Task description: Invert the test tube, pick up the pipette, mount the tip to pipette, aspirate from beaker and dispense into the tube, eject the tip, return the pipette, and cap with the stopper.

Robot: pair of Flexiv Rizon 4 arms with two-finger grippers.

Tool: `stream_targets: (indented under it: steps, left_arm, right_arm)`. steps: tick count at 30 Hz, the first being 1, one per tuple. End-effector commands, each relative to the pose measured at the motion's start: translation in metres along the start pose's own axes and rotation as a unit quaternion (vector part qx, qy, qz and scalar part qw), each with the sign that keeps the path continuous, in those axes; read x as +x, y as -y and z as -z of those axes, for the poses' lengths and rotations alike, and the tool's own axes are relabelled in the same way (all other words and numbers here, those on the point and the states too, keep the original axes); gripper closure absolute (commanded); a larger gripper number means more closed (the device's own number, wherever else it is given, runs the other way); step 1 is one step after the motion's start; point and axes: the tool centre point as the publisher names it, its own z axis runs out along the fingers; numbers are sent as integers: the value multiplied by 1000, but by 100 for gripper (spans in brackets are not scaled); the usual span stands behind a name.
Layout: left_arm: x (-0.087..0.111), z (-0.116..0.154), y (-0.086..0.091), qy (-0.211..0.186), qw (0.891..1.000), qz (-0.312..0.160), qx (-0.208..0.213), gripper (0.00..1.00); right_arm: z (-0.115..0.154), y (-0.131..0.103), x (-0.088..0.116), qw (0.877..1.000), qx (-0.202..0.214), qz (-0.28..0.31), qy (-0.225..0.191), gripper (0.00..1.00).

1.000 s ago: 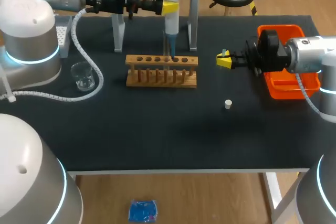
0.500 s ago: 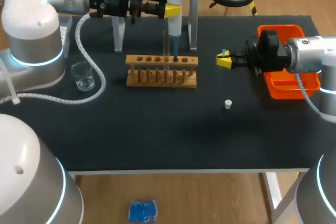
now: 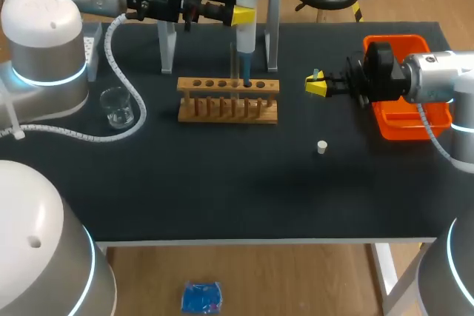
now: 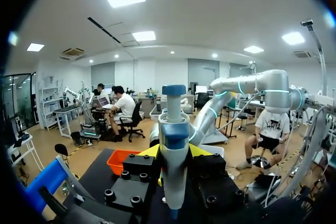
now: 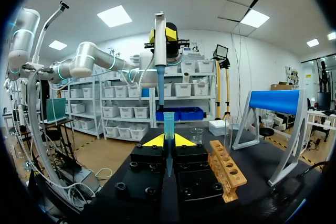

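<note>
Lightness and slipperiness are expected of the slim blue plastic pipette tip (image 5: 168, 124), pinched upright about its middle by the right gripper (image 5: 168, 141), its wide mouth free. The stiff white-and-blue pipette (image 3: 245, 31) is clamped in the left gripper (image 3: 241, 14) above the wooden tube rack (image 3: 227, 101), which, with the white stand posts (image 3: 272, 35) beside it, might be struck. A small white stopper (image 3: 321, 147) lies well apart.

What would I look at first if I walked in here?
The white-and-blue pipette, gripped upright by the left gripper above the wooden rack at the table's back. Next, the right gripper holding a small blue tip, near the bright orange tray on the right.
</note>
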Motion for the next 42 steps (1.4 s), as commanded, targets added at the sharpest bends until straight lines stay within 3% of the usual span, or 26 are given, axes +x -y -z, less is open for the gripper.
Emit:
stream_targets:
  steps: [1, 7, 9, 15, 21, 30, 42]
  left_arm:
    - [-2, 1, 1, -3, 1000, 0, -1, 100]
    - [-2, 1, 1, -3, 1000, 0, -1, 100]
    - [-2, 1, 1, -3, 1000, 0, -1, 100]
    - [-2, 1, 1, -3, 1000, 0, -1, 100]
    - [-2, 1, 1, -3, 1000, 0, -1, 100]
    - [-2, 1, 1, -3, 1000, 0, -1, 100]
    - [-2, 1, 1, -3, 1000, 0, -1, 100]
  right_arm:
    - [0, -1, 1, 1000, 1, 0, 1, 100]
    - [0, -1, 1, 1000, 1, 0, 1, 100]
    - [-3, -8, 9, 998, 34, 46, -1, 100]
    - [-22, -32, 21, 990, 50, 131, 0, 100]
    - [-46, -34, 30, 971, 89, 220, -2, 100]
    - [-70, -2, 27, 972, 98, 212, -7, 100]
    - [-85, 22, 13, 980, 94, 172, -17, 100]
